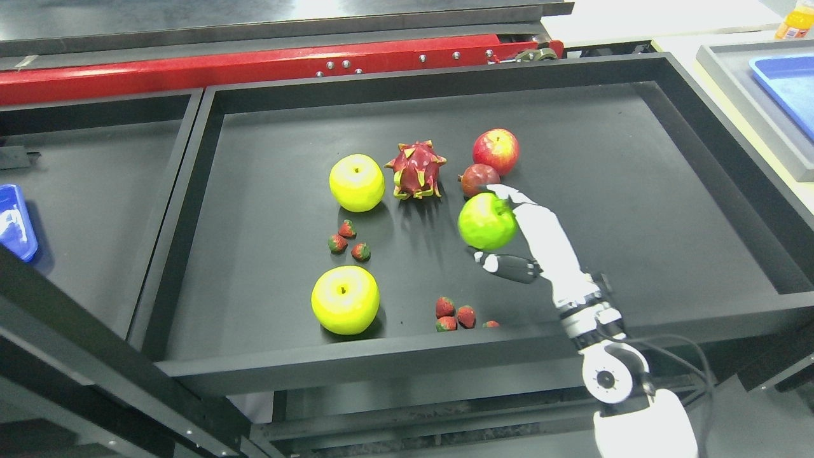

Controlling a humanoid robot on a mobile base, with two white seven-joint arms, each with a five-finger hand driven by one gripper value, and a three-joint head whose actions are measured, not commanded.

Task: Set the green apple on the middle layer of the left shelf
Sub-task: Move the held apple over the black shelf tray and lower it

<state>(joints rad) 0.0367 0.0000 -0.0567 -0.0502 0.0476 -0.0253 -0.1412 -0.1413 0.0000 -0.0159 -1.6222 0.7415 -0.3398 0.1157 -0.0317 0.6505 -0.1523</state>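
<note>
Looking down from the head view, we see the right hand [518,232] reaching in from the lower right over a black tray [407,366]. Its white fingers [512,194] curve over the top and right side of the green apple [487,221], while the dark thumb [505,266] sits just below the fruit, so we take the hand to be wrapped around the apple. We cannot tell whether the apple rests on the tray floor or hangs just above it.

Just behind the green apple we find a dark red pomegranate [478,178], and beyond that a red apple [495,151], the two close together. To their left stands a dragon fruit [416,170], and left of that a yellow apple [357,182]. A second yellow apple [345,299] lies near the tray's front wall. Three strawberries [348,240] cluster between the two yellow apples, and another small group of strawberries [455,315] lies near the front wall, below the held apple.

At the far left we see a blue object [16,222] in a neighbouring tray, and at the upper right a blue tray [788,86] beside an orange bottle [795,24].
</note>
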